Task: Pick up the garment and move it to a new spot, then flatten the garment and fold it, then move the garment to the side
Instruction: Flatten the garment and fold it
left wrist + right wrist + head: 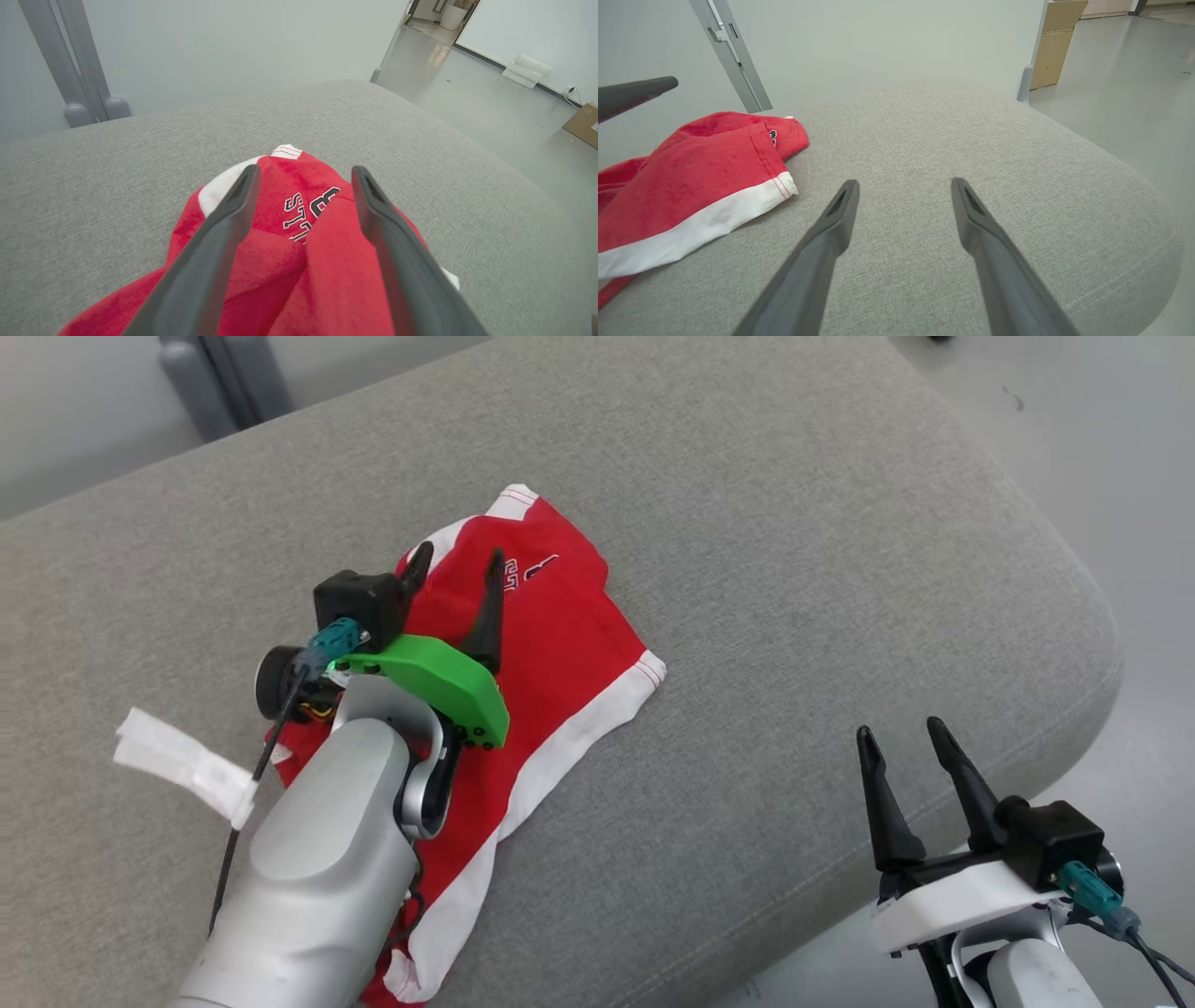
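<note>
The garment (569, 653) is red with white trim and black lettering, lying rumpled and partly folded on the grey cushion (794, 551). My left gripper (457, 560) hovers over its upper part with the fingers spread apart, nothing between them. In the left wrist view the garment (322, 261) bulges up between and beneath the open left gripper (303, 175). My right gripper (899, 733) stands open near the cushion's front right edge, well apart from the cloth. The right wrist view has the garment (691, 186) off to the left of the right gripper (903, 184), with one left fingertip (640, 91) above it.
A white tag or tape strip (182, 765) hangs from the left arm's cable. The cushion's rounded edge (1074, 728) drops to the pale floor on the right. Grey posts (224, 378) stand behind the cushion. A cardboard box (1057, 44) sits on the floor beyond.
</note>
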`<state>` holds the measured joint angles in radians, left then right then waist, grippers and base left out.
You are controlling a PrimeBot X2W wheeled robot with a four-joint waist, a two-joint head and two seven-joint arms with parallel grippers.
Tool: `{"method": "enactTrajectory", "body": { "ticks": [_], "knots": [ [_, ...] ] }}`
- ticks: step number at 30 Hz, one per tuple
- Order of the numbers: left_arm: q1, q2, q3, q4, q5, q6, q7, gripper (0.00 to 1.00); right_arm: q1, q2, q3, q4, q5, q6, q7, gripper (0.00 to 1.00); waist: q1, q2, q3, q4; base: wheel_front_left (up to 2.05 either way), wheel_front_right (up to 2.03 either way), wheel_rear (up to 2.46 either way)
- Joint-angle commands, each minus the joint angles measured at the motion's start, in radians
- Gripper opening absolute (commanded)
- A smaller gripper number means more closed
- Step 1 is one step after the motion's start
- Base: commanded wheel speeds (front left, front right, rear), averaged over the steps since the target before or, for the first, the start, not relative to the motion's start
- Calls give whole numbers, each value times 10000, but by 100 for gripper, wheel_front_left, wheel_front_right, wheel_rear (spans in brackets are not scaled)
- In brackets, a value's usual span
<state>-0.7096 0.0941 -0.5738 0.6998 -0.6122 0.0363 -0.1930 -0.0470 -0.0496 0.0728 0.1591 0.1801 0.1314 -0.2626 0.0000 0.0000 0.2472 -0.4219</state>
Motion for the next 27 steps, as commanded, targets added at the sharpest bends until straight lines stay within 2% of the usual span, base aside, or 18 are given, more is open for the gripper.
{"method": "enactTrajectory", "body": {
  "ticks": [1,7,12,15,23,27],
  "knots": [
    [399,22,156,-216,-68,69,-274,100,90,-17,-109,-88,-105,-14,-34,100,0,0,-284,362,0,0,0],
    [2019,278,841,-2250,388,482,-728,100,294,-19,-574,-470,-653,-14,-34,100,0,0,-863,1247,0,0,0],
    [4351,424,1854,-4366,1414,827,-710,100,490,-17,-1026,-772,-1086,-13,-34,100,0,0,-1332,2064,0,0,0],
    [5690,349,2542,-5099,1975,918,-713,100,597,-21,-1299,-821,-1218,-13,-32,100,0,0,-1526,2500,0,0,0],
    [8050,-189,4100,-5982,3005,526,-715,100,1111,-21,-1759,-583,-1306,-14,-34,100,0,0,-2048,3368,0,0,0],
    [8719,-352,4389,-6166,3518,151,-714,100,1400,-19,-1784,-354,-1346,-14,-32,100,0,0,-2264,3627,0,0,0]
  ]
}}
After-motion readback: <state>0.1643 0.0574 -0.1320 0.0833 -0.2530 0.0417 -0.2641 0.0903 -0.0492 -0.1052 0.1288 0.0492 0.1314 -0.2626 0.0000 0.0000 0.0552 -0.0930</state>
